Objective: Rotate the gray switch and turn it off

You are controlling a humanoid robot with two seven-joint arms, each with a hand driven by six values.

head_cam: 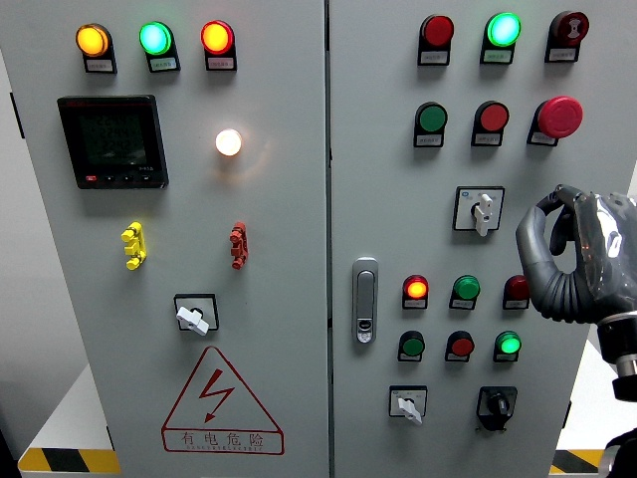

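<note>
Head view: two-door control cabinet (328, 239) fills the frame, lamps and buttons on both doors.
Target guess: gray switch (482, 211), rotary selector on a square plate, right door, right of centre; white-gray lever points roughly down with a slight lean. Three similar selectors exist: lower-left switch (194, 317), bottom-centre switch (406, 404), black knob (496, 403). Judging by hand proximity, the upper right one is the target.
Right hand (577, 254): right edge of frame, mid height, just beside the switch and not touching it. Fingers curled loosely inward, holding nothing.
Left hand: not in view.
Handling: likely rigid plastic lever on a detented spring cam; stiff, snaps between positions, no fragility concern. Smooth, small, so slip is probable.
Grip point: pinch the lever's flat sides near its tip with thumb and index, then twist about the hub.
Risk: red mushroom button (559, 117) sits above; keep clear.
</note>
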